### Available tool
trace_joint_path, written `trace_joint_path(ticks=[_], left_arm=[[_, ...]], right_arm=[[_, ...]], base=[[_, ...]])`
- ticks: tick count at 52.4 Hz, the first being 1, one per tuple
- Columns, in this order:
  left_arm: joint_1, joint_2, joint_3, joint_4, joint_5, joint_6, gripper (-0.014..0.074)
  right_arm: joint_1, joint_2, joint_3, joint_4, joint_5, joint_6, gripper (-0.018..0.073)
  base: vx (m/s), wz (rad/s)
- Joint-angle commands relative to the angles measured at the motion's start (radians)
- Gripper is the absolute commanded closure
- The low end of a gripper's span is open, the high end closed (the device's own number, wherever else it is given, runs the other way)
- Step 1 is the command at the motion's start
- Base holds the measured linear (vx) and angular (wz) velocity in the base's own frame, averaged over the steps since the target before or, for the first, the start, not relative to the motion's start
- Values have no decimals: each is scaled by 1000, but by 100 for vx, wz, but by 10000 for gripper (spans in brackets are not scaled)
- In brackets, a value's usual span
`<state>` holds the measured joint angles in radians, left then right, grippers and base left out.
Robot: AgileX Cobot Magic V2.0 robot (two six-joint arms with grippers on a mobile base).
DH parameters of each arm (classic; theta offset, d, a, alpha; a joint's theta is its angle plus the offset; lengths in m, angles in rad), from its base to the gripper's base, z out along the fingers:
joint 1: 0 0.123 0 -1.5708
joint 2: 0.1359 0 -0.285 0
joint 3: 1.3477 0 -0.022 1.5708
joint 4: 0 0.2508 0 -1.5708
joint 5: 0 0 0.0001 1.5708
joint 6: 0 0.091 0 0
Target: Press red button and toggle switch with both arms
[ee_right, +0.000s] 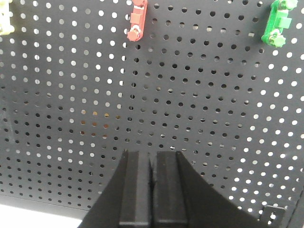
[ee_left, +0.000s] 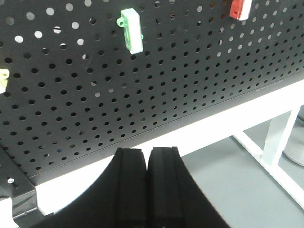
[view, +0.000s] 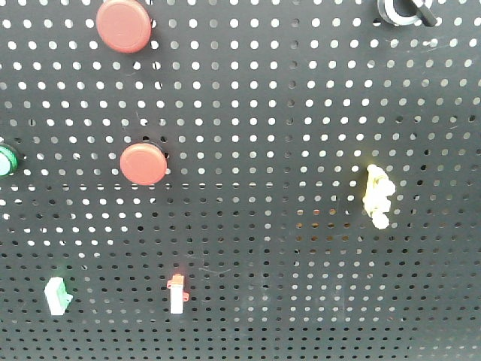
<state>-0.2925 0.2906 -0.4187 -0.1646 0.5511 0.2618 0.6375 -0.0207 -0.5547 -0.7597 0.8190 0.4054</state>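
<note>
Facing me is a matte black pegboard [view: 301, 113], perforated in even rows. From left to right in the front view: a green button [view: 6, 160] at the edge, a white rocker with green tab [view: 56, 295], two smooth round red buttons, upper [view: 124, 25] and lower [view: 143, 163], a white rocker with red tab [view: 176, 293], a yellow clip [view: 377, 195], and the toggle switch [view: 402, 10] at top right, silver-ringed with a black lever. My left gripper [ee_left: 147, 185] has its ribbed black pads pressed together, holding nothing, low before the board's white frame [ee_left: 199, 128]. My right gripper [ee_right: 153, 190] is likewise closed and empty.
</note>
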Motion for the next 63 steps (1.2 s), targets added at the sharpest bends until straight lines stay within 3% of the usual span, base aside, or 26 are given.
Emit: trace_joint_path(ticks=[1,7,15,20,28,34,63], left_arm=[[1,8,-14,-12,-77,-10,595],[29,-23,49,49,-191,21,595],[130,-168,242,47,-439,20,595],[193,-257,363,48,-505,17,595],[233,-316,484,48,-551,-22,595],[232,-318,481,47,-490,-24,595],[232,-318,481,47,-490,-24,595]], right_arm=[[-3,1,-19,-44,-66,-3,559],[-3,1,-19,-44,-66,-3,559],[-3,1,-19,-44,-66,-3,559],[-3,1,-19,-44,-66,-3,559],[-3,2,-19,-43,-65,-3,559],[-3,2,-19,-47,-65,-3,559],[-3,2,-19,-47,-65,-3,559]], base=[[0,0],[0,0],[0,0],[0,0],[0,0],[0,0],[0,0]])
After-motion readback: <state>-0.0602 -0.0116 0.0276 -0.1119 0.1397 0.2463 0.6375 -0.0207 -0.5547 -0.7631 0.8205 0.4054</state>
